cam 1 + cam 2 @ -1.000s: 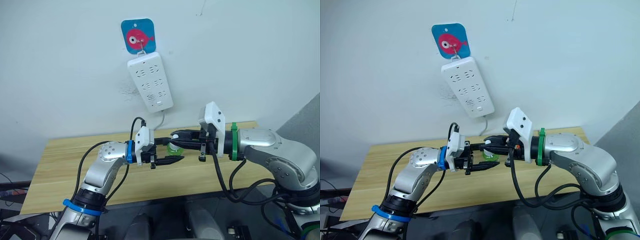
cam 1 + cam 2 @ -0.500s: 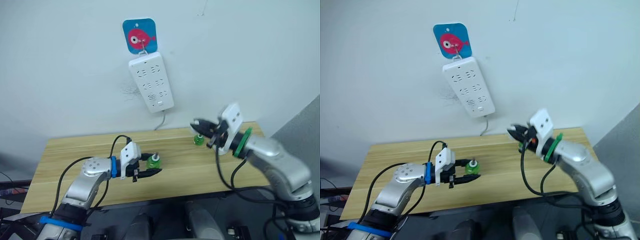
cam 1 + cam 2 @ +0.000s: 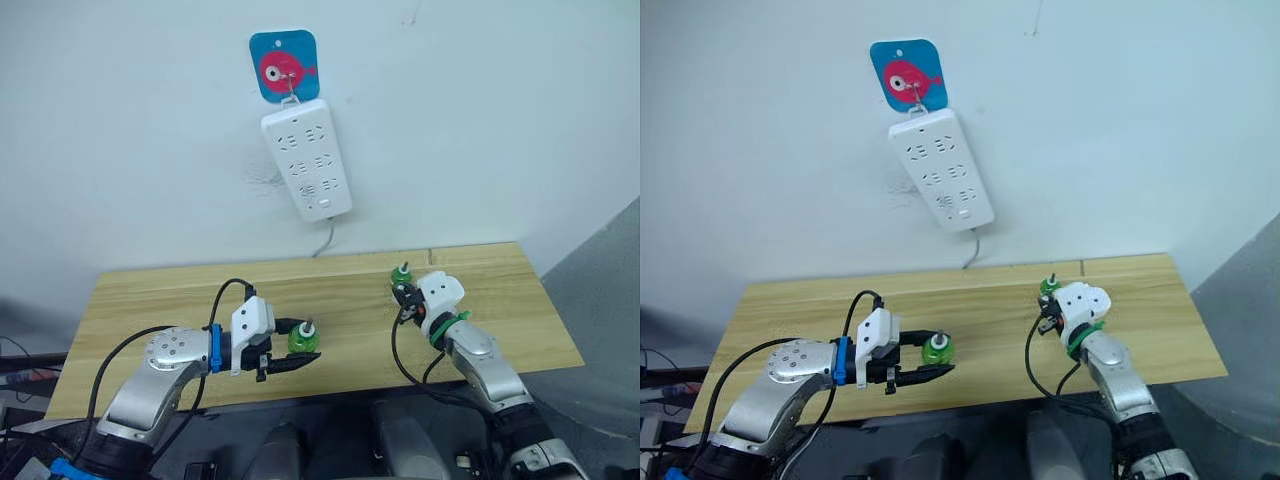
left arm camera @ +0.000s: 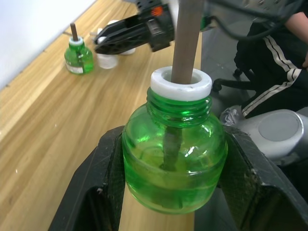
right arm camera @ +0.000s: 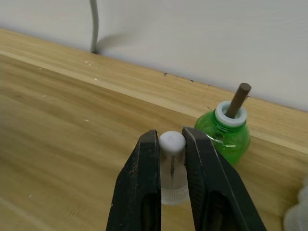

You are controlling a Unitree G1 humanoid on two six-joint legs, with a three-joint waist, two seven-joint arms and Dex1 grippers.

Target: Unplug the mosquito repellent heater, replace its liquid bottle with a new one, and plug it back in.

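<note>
Your wooden table (image 3: 150,300) is smooth and pale-grained, and a long white plastic power strip (image 3: 308,160) hangs on the wall above. Your left gripper (image 3: 301,346) pinches a clear green ribbed-neck bottle (image 4: 174,159) with a brown wick between its jaws. Your right gripper (image 3: 403,297) pinches a small rounded white cap (image 5: 172,142). A second green bottle (image 5: 226,132) stands just beyond those jaws. The heater (image 5: 297,216) is hard to make out, perhaps the white rounded shape cut off beside them.
</note>
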